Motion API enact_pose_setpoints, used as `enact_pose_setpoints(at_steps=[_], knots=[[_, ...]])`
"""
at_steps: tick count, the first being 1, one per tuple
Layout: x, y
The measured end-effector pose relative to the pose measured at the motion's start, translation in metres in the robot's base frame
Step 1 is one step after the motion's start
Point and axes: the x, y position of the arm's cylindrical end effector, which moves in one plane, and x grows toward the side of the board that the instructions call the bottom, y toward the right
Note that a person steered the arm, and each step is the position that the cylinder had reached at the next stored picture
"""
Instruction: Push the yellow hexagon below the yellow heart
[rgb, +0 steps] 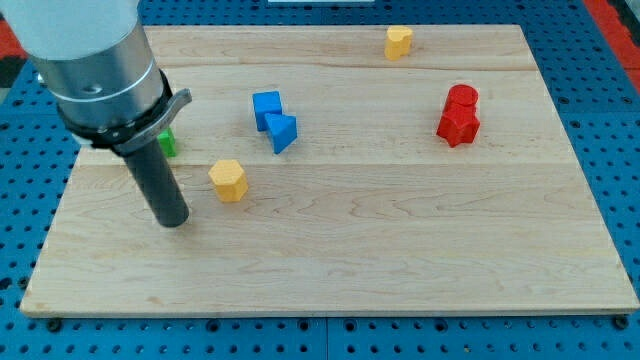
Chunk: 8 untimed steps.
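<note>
Right, our tip (173, 221) sits on the board just left of the yellow hexagon (228, 180), not touching it, and slightly nearer than it. There's no hand on this rod, so nothing is grasped. The yellow heart (399, 41) waits far off, up at the right. We want a long push rightward and away, steering the hexagon clear of the two blue blocks (274, 120) (they sit close to the line), stopping just nearer than the heart.

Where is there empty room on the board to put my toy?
The widest bare patch spans the board's bottom, below the yellow hexagon. Another lies between the blue blocks and red blocks. It's crowded at left, around my tip.
</note>
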Motion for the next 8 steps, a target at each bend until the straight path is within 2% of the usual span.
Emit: enact_pose_setpoints(at_steps=[1, 2, 3, 4, 5, 6, 7, 8], knots=[[-0.025, 0.038], [-0.045, 0.099], [-0.093, 0.153], [-0.106, 0.195], [-0.062, 0.161], [-0.074, 0.123], [-0.102, 0.119], [-0.078, 0.093]])
